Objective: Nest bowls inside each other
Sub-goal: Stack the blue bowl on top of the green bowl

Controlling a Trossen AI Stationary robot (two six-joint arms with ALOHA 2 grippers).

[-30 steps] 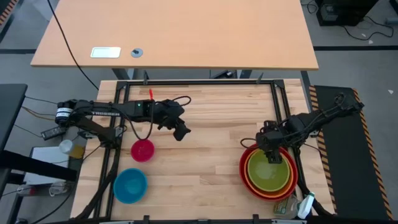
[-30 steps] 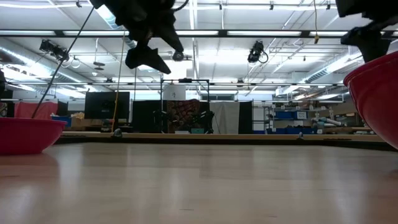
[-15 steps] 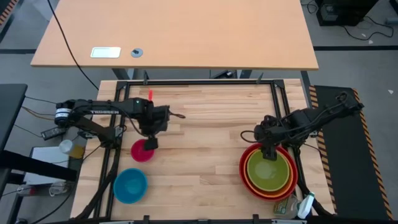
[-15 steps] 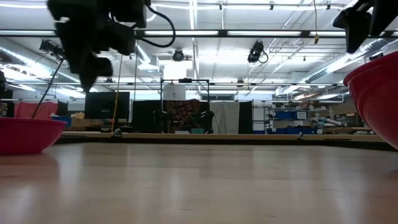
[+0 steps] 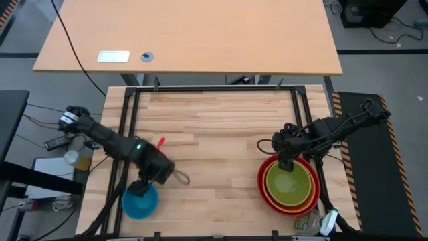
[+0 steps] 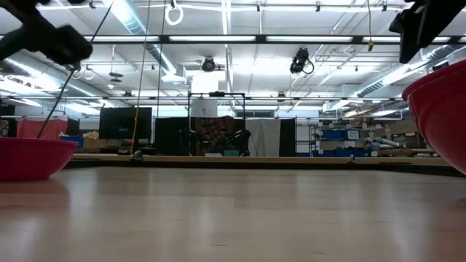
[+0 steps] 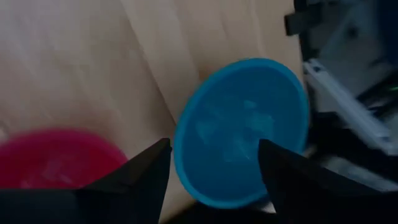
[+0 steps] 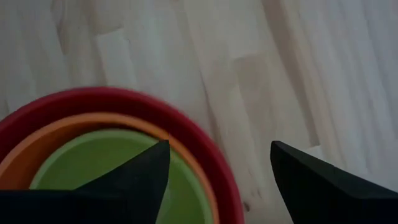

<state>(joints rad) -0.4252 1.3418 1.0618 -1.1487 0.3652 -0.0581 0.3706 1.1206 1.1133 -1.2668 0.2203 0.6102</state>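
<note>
Five bowls: three nested, one blue, one pink.

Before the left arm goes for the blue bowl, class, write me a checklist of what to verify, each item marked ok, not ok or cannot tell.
1. Left gripper over the blue bowl: ok, its rim shows between the fingers.
2. Left gripper open: ok.
3. Blue bowl empty: ok.
4. Pink bowl apart from the blue one: ok, bare wood shows between them.
5. Red bowl, orange bowl and green bowl already nested: ok.
6. Right gripper holding nothing: ok, open above the stack's rim.
</note>
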